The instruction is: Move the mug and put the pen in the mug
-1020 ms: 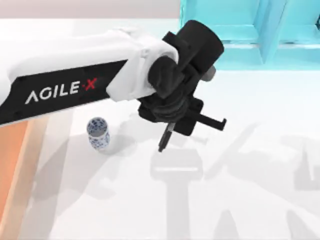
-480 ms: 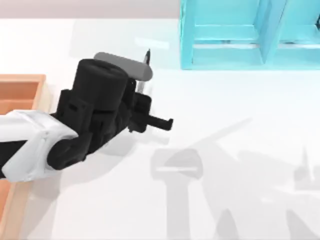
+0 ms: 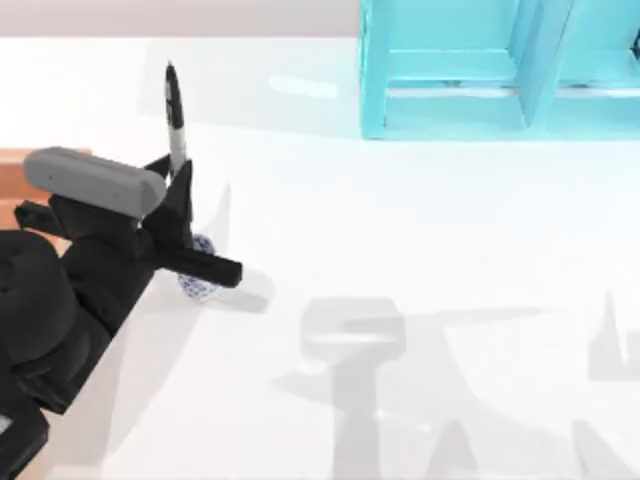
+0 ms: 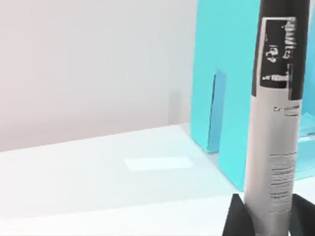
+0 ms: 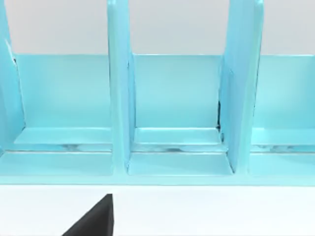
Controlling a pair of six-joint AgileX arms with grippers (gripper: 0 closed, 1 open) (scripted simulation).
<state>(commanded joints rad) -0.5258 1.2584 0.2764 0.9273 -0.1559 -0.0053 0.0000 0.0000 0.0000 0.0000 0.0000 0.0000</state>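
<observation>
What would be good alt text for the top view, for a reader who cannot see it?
At the table's left side, the left gripper holds the pen upright above the blue-patterned mug, which is partly hidden beneath it. A light blue rack stands at the far edge of the white table.

bright, even light | soft grey shadows on table [image 3: 450,250] | slight blur

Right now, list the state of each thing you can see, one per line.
pen: held by the left gripper, above the table.
mug: upright on the table, partly hidden under the left gripper, no pen in it yet.
turquoise rack: standing, compartments empty.
</observation>
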